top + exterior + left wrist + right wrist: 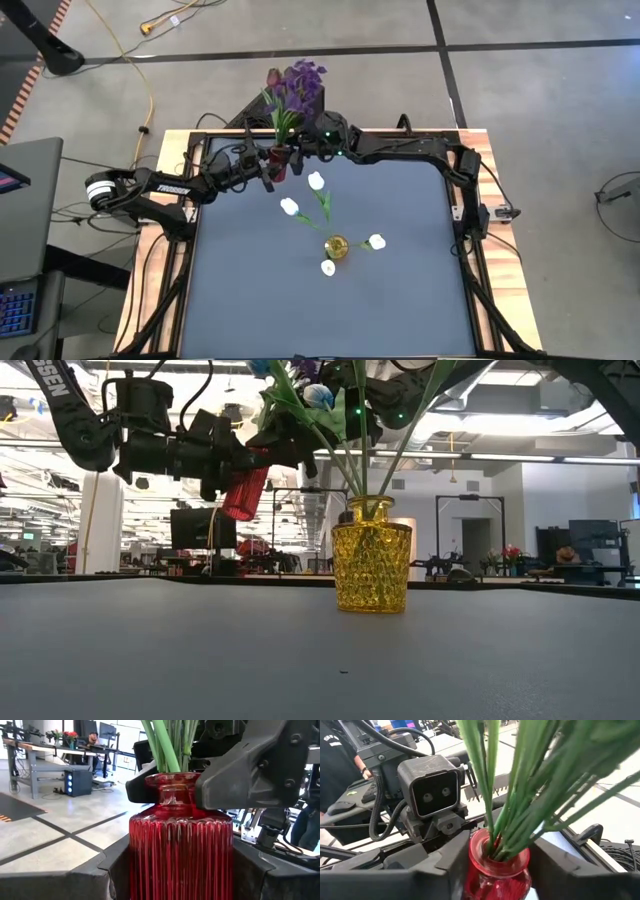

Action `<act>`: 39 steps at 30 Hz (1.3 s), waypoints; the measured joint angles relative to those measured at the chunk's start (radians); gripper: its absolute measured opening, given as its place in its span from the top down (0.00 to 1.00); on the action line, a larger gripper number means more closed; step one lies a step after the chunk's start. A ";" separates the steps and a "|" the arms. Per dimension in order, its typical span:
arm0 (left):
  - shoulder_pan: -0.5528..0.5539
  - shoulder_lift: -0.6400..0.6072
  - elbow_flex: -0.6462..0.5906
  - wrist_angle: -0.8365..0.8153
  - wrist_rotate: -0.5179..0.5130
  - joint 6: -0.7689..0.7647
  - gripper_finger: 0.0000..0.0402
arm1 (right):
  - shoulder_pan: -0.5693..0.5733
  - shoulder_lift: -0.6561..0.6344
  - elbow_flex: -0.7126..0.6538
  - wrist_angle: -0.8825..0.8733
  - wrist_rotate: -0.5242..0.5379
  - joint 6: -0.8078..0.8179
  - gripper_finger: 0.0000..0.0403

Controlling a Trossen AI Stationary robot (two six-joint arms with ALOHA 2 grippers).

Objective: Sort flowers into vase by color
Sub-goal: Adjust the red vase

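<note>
A red ribbed glass vase (279, 157) holds bushy purple sprigs (300, 85), a dark red tulip (273, 76) and green stems. It hangs in the air near the table's far edge, and both grippers are shut on it. My left gripper (270, 168) reaches in from the left and my right gripper (303, 148) from the right. In the low view the red vase (244, 488) is tilted, well above the table. A yellow glass vase (336, 247) stands mid-table with several white tulips (316, 181) spreading out of it. My left gripper (180, 870) pinches the red vase's ribbed body (150, 855) between its two fingers (107, 870), coming level from the table's left. The vase is lifted clear and tilted. My right gripper (497, 870) has its two fingers (445, 860) on either side of the vase's neck (485, 857), just under the rim, coming from the table's right. The stems (520, 795) rise out of the mouth between the fingers.
The yellow vase (371, 565) with its tulip stems stands between the near edge and the held vase. The dark table top (400, 300) is bare around it. Cables and the arm bases line the table's left, right and far edges.
</note>
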 joint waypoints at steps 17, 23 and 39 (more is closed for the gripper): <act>0.019 -0.118 0.004 -0.225 -0.026 0.102 0.30 | -0.029 -0.008 -0.003 -0.016 -0.009 -0.085 0.57; 0.040 -0.311 0.003 -0.679 -0.086 0.114 0.30 | -0.047 -0.008 -0.003 -0.025 -0.024 -0.249 0.57; 0.039 -0.460 0.001 -1.006 -0.101 0.008 0.30 | -0.039 0.135 0.002 0.081 -0.033 -0.369 0.57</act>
